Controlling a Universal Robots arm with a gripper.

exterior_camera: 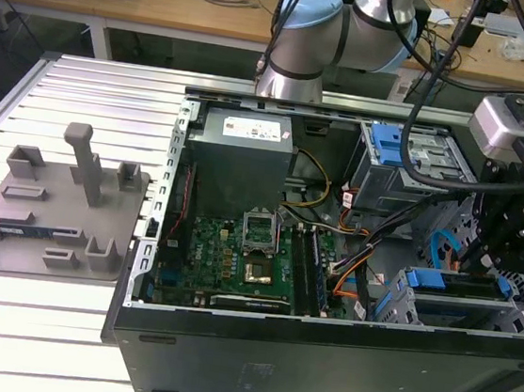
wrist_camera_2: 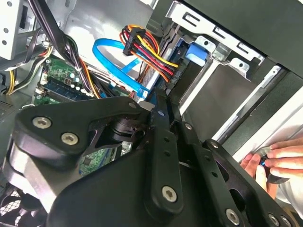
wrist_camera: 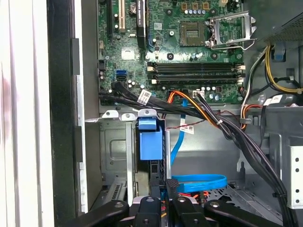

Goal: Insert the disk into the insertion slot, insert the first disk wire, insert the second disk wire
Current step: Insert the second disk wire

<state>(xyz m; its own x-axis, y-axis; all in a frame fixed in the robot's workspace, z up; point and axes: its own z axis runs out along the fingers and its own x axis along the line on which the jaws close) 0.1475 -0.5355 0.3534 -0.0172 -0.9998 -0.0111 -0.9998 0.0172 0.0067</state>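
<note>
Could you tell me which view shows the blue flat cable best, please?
The first wrist view: the blue cable lies looped and unobstructed. The second wrist view shows it partly behind the gripper; the exterior view shows just a curve.

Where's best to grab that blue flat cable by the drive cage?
Probably the blue flat cable at its exposed loop beside the drive cage, pinched across its wide faces, coming through the open side of the case: it's a thin ribbon, uncovered there.
</note>
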